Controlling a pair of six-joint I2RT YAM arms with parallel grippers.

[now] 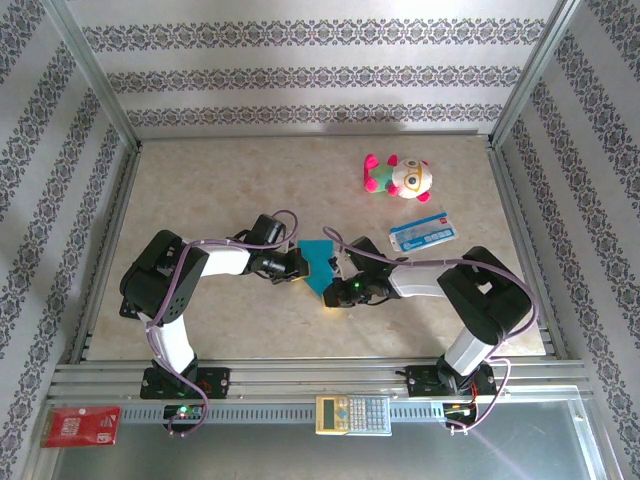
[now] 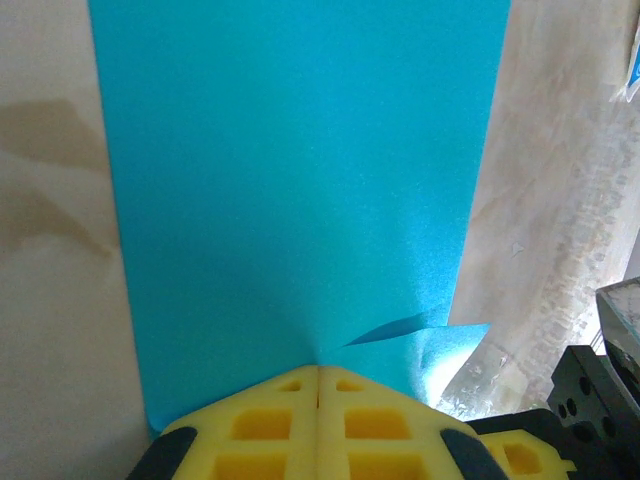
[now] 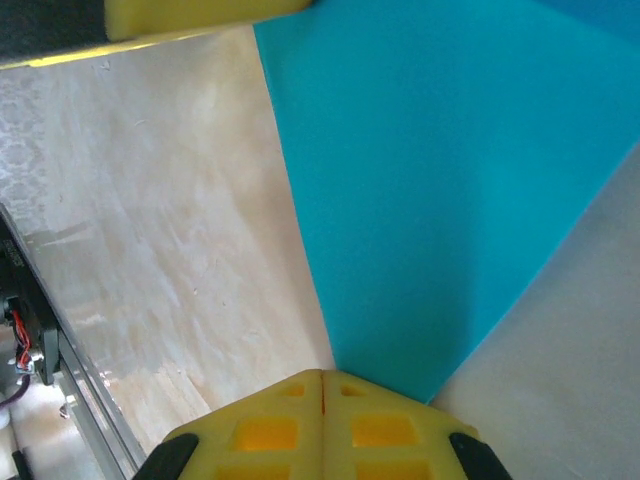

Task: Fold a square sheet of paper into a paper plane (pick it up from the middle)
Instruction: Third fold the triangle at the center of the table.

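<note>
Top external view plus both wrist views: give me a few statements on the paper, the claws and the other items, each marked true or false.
1. The left claw and the right claw are both shut on the teal paper. True.
2. The plush toy lies on top of the teal paper. False: it lies apart from it, farther back on the table and to the right.
3. The printed card lies to the right of the teal paper, not touching it. True.
4. The calculator sits right beside the plush toy. False: it rests on the metal rail at the near edge, between the two arm bases.
</note>
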